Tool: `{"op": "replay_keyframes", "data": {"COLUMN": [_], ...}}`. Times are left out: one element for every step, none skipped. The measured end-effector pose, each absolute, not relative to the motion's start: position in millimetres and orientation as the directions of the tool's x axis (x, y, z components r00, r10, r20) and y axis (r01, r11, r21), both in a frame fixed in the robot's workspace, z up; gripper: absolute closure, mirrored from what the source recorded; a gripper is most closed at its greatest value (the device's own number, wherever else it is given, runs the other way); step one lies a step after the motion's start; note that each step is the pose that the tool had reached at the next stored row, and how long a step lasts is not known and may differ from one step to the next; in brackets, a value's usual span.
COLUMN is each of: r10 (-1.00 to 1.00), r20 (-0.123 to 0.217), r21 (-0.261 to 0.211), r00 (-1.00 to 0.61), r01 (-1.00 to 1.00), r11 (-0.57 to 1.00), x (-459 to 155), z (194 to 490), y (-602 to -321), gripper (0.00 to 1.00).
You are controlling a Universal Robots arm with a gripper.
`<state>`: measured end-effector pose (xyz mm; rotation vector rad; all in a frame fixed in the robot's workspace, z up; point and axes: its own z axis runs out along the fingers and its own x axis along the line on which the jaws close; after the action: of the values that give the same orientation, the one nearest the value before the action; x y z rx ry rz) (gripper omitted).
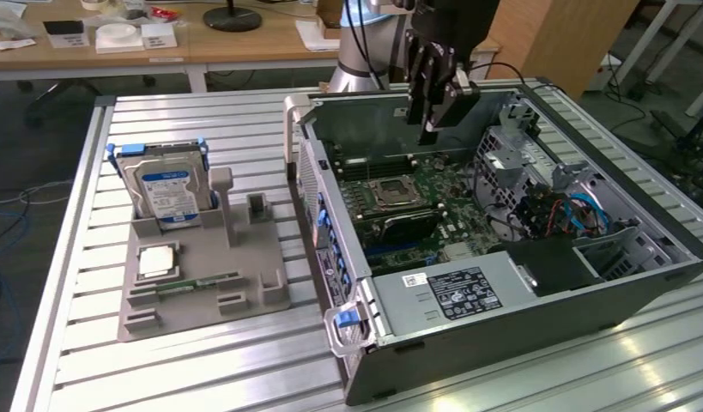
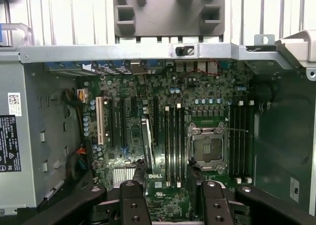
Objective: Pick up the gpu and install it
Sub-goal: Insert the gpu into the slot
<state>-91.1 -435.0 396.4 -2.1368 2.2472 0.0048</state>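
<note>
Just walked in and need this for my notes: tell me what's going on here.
The arm's gripper hangs open and empty above the open PC case. The gpu stands on the motherboard below it, untouched; whether it is fully seated cannot be told. A hard drive sits in the grey tray beside the case.

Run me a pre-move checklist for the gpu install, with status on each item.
1. Gripper open and empty: ok.
2. Gripper above the open computer case, clear of its walls: ok.
3. gpu located, inside the case beside the CPU socket: ok.
4. gpu fully seated in its slot: cannot tell.
5. Hard drive and memory stick parked in the grey holder, outside the case: ok.
</note>
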Motion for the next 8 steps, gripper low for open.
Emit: {"op": "replay_keyframes", "data": {"r10": [-0.998,-0.998,-0.998,-0.998,-0.998,-0.998,-0.998,-0.998], "r20": [-0.031,-0.031,-0.031,-0.031,-0.031,-0.031,-0.031,-0.031], "r21": [-0.026,-0.026,-0.026,-0.026,-0.026,-0.026,-0.026,-0.026], "r00": [-0.050,-0.050,-0.050,-0.050,-0.050,-0.050,-0.050,-0.050], "r01": [-0.998,-0.998,-0.998,-0.998,-0.998,-0.998,-0.998,-0.998], "r11": [0.051,0.051,0.051,0.051,0.051,0.051,0.051,0.051], "x": [-91.1,-91.1,-91.1,-91.1,-91.1,-91.1,-91.1,-91.1], "z": [394.7,393.1,391.8,391.0,390.5,390.3,390.1,390.0], "y": [-435.0,-435.0,-435.0,-435.0,-435.0,-435.0,-435.0,-435.0], "gripper": [0.54,0.54,0.54,0.54,0.54,0.54,0.54,0.54]}}
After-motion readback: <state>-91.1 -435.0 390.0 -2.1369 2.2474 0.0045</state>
